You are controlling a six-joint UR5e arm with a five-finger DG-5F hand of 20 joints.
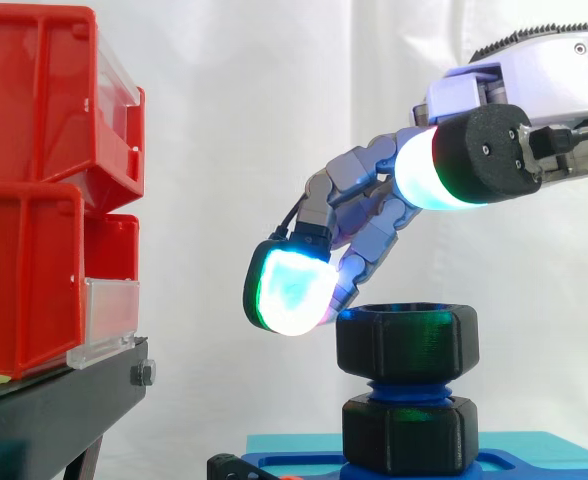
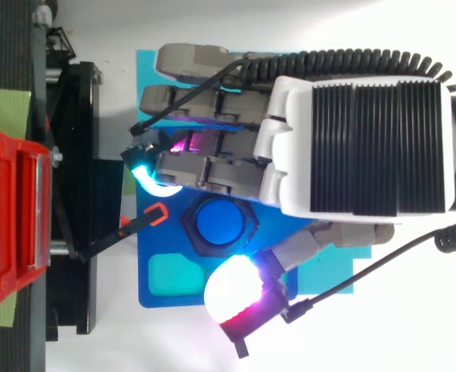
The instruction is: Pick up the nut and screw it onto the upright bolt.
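Observation:
A black nut (image 1: 407, 342) sits on top of the upright blue bolt (image 2: 220, 222), above a second black nut (image 1: 409, 432) lower on the thread. The bolt stands on a blue base (image 2: 152, 232). My hand (image 1: 534, 90) hovers over the bolt from the right. Its fingers hang down in a loose bend. One glowing fingertip (image 1: 292, 290) is beside the top nut's upper left edge, and a magenta-lit one behind it is at the nut's rim; contact is unclear. The white thumb pad (image 1: 424, 170) is well above the nut, so nothing is pinched.
Stacked red bins (image 1: 34, 190) stand on a black stand (image 1: 54, 400) to the left, a short gap from the bolt. A small black clamp with an orange tip (image 2: 146, 217) reaches from the stand to the base. A light blue mat (image 1: 274, 442) lies under the base.

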